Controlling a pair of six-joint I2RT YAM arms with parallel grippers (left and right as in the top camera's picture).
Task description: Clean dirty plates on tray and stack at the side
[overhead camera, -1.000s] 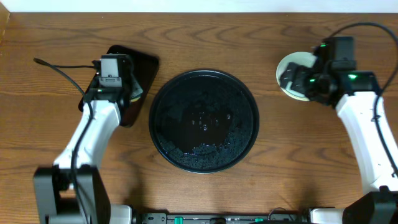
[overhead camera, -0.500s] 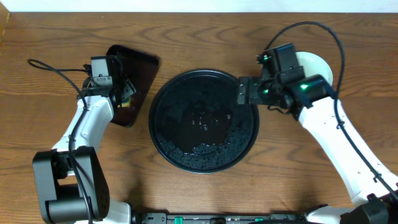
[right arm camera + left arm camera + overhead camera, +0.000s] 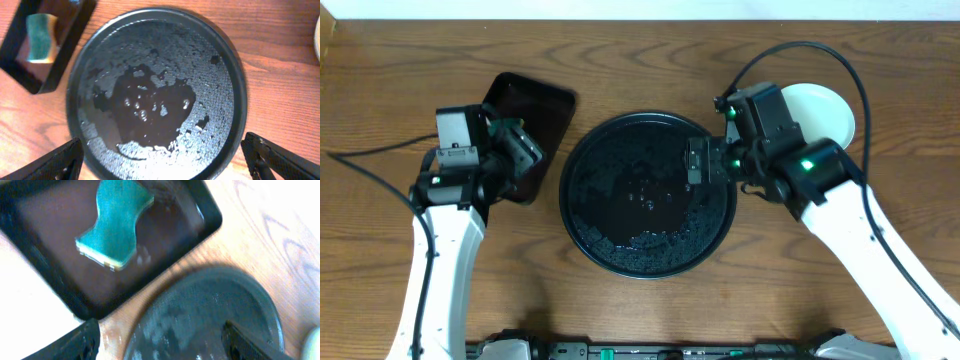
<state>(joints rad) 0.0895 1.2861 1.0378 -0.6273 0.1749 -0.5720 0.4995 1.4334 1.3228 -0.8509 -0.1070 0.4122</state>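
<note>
Brown wooden desk (image 3: 640, 60) across the whole overhead view, with bare wood along the far edge and round the near side of the centre. In the middle, the large round black tray (image 3: 582, 150), raised rim unbroken all round, carrying only a shallow pool of water (image 3: 150, 107) and scattered droplets. To the left, just beside that rim with a thin strip of wood between, a smaller rectangular black tray (image 3: 548, 105) set at a slant, with a teal-and-yellow sponge (image 3: 116, 222) lying flat inside near the middle. Off the round tray, towards the desk's far right, the plates (image 3: 825, 110): pale, round, partly hidden behind the right arm (number in the stack not readable). Left hand (image 3: 515, 150) over the rectangular tray's inner edge, fingers (image 3: 82, 340) spread wide, gripping nothing. Right hand (image 3: 698, 160) above the round tray's right rim, likewise wide apart and holding nothing, clear of the plates.
</note>
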